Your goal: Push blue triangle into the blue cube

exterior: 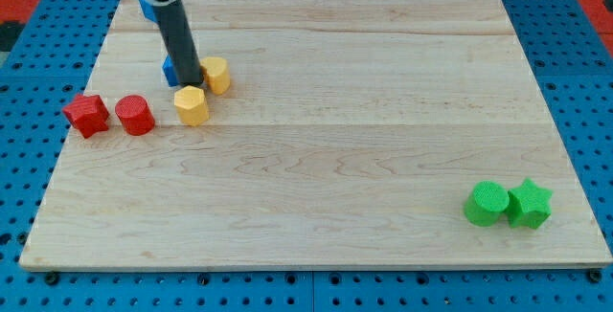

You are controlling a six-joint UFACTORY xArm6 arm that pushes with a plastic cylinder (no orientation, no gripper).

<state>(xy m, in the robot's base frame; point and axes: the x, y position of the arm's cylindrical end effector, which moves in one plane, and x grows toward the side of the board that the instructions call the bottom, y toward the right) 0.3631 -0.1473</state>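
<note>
My tip [190, 84] rests on the wooden board [335, 159] at the upper left. A blue block [169, 70] sits just left of the rod and touches it; the rod hides most of it, so I cannot make out its shape. A second blue block [147, 9] lies near the board's top left edge, largely hidden under the arm, and its shape is also unclear. The two blue blocks are apart.
A yellow rounded block [217, 75] sits just right of the tip and a yellow hexagonal block [192, 105] just below it. A red star-like block [86, 114] and a red cylinder [135, 115] lie at the left. A green cylinder [487, 203] and a green star [529, 204] sit at the lower right.
</note>
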